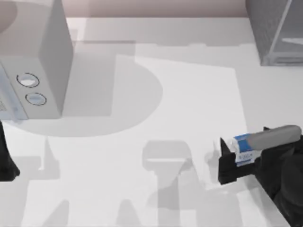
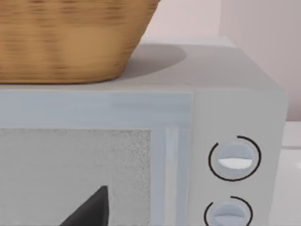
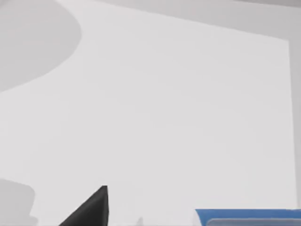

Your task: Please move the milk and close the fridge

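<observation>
White table point(image 1: 189, 109), right pincer point(image 1: 233, 158) open around milk point(image 1: 244, 149), fridge point(image 1: 277, 30) behind, microwave point(image 1: 35, 61) left

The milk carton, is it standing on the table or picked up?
That cannot be told: the small white, blue-topped milk carton sits between the right gripper fingers, but whether it stands on the table or is picked up does not show.

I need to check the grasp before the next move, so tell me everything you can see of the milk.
The milk is a small white carton with a blue top and blue print on its label. It lies at the table's right side, between the black fingers of the right hand, which looks open around it, with a grey part of the arm crossing over it. Whether it rests on the table or is lifted cannot be told. In the right wrist view its blue edge shows.
</observation>
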Tool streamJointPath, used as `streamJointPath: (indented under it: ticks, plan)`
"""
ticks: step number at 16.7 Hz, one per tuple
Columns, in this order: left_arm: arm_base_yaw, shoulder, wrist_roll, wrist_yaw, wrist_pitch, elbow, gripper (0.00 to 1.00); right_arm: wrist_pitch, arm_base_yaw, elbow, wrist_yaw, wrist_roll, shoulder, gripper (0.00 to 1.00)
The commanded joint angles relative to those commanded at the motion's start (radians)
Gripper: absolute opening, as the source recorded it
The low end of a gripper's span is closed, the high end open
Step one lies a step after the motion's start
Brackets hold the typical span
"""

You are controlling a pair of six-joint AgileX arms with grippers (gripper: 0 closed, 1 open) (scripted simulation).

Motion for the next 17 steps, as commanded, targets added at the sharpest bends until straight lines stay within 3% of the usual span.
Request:
streamJointPath:
  ticks: [2,15,17]
  plan:
    - [0.0,0.0,0.0,0.0,0.0,0.0,1.0,0.0,0.0,0.0,0.0,0.0,0.0,1.0]
    - [0.0,0.0,0.0,0.0,0.0,0.0,1.0,0.0,0.0,0.0,0.0,0.0,0.0,0.02]
    - [0.0,0.0,0.0,0.0,0.0,0.0,1.0,0.0,0.0,0.0,0.0,0.0,0.0,0.0]
